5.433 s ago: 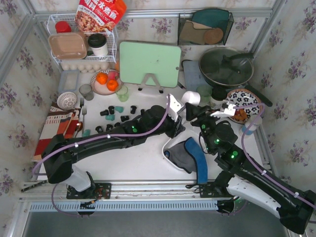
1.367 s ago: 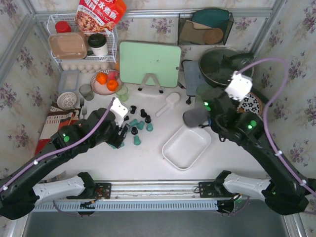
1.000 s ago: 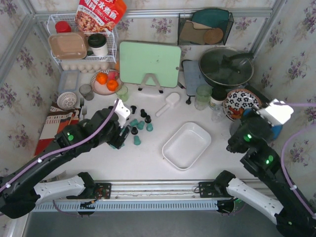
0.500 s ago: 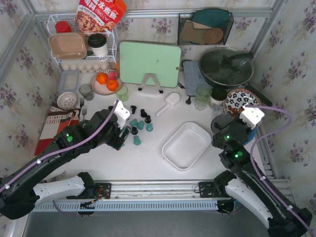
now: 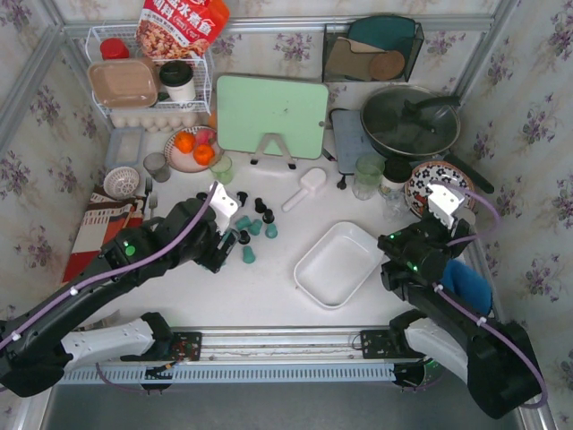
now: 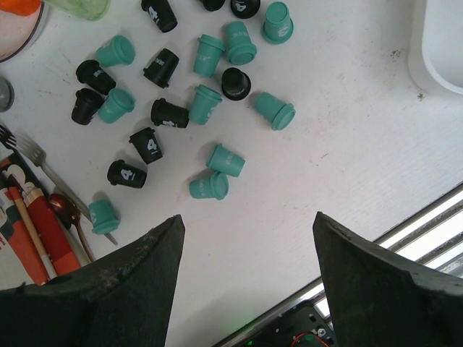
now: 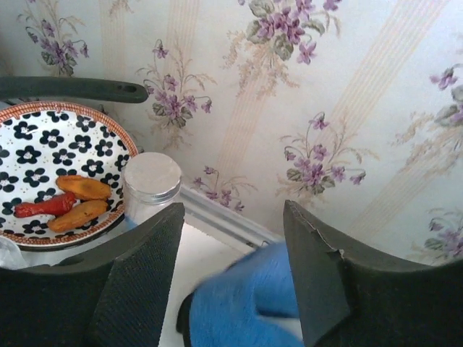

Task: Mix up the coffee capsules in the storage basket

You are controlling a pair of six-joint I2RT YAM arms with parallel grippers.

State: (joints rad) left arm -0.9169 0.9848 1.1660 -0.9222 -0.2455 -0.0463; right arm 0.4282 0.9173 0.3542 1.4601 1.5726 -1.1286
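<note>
Top external view, coffee capsules (image 5: pixel 254 227) scattered left of storage basket (image 5: pixel 338 265), both arms' jaws spread apart.

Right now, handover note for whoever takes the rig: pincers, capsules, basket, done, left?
Left pincer: open, empty, hovering over the coffee capsules.
Right pincer: open, at the right edge of the table, facing the wall.
Capsules: teal and black, scattered loose on the table left of the storage basket.
Basket: empty.
Done: no capsule in the basket yet.
Left: move the capsules in, both colours, and mix them.
</note>
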